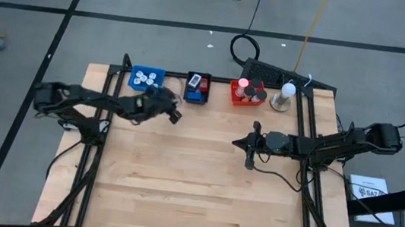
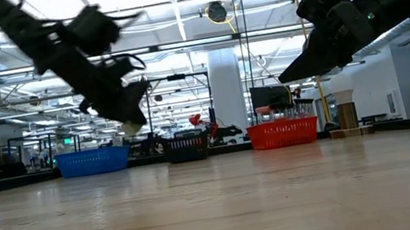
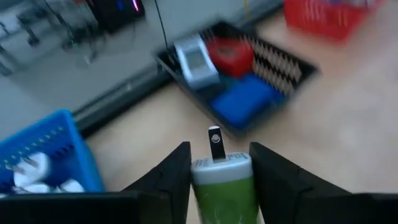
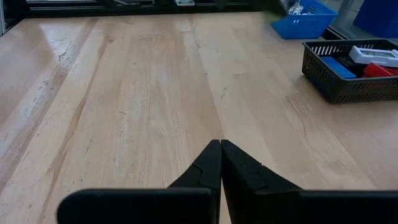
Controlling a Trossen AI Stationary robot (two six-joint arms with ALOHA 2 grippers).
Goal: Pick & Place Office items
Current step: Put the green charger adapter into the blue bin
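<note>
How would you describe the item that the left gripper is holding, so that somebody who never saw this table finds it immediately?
Start at the row of three small baskets along the far edge of the wooden table; the left gripper hangs just in front of the blue basket and the black basket. Between its fingers sits a small green cylinder with a white cap. It is the only item lifted in the air, outside any basket.

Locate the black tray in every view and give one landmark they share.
High view: black tray at the table's far edge, between the blue tray and red one.
Low view: centre background.
Left wrist view: ahead, holding flat items.
Right wrist view: right edge.
Shared landmark: blue tray.
</note>
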